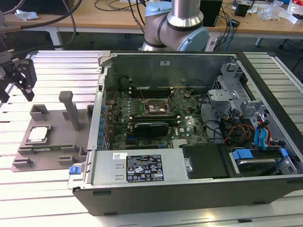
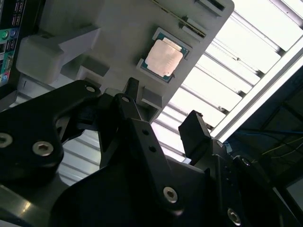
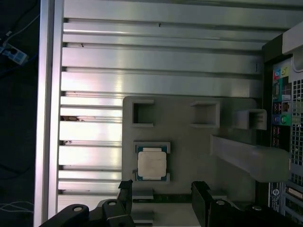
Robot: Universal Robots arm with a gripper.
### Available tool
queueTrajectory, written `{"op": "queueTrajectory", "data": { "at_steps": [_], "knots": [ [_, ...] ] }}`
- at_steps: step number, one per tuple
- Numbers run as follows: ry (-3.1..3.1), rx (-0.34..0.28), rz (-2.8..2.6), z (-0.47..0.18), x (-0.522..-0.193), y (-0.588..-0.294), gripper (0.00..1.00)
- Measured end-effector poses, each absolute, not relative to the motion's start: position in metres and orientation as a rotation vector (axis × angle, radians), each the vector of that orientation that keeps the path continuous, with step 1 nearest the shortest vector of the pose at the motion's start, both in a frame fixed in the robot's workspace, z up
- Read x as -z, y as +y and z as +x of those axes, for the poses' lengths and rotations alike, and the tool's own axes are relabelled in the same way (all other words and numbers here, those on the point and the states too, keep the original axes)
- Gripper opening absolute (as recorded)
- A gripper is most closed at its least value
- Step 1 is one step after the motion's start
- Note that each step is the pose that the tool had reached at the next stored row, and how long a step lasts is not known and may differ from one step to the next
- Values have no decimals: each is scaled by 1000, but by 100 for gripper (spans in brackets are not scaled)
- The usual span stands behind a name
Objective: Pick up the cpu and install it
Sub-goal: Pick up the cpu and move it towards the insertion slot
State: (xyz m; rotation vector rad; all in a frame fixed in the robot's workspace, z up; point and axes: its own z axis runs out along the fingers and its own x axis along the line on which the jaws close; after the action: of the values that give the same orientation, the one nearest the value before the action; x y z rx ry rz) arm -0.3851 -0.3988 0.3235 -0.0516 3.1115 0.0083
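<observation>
One cpu (image 3: 152,163) lies flat in the grey tray (image 3: 189,142), near the desk's (image 1: 42,198) edge at the exterior view's left. The hand (image 3: 162,189) hovers over the tray, wide and empty; best centre squarely over opposite chip edges, descending level.

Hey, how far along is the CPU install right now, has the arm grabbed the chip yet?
Done: nothing yet. The cpu lies in its recess in the grey tray. In hand: the gripper hovers over the tray, fingers open and empty, clear of the chip. Left: both the pick-up and the seating, since the cpu is nowhere near the motherboard socket inside the open computer case.
</observation>
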Motion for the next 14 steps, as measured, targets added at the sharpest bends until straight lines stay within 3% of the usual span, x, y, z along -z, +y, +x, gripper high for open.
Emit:
{"op": "queueTrajectory", "data": {
  "at_steps": [14],
  "knots": [
    [3112, -8, -52, -385, -313, -399, 62]
  ]
}}
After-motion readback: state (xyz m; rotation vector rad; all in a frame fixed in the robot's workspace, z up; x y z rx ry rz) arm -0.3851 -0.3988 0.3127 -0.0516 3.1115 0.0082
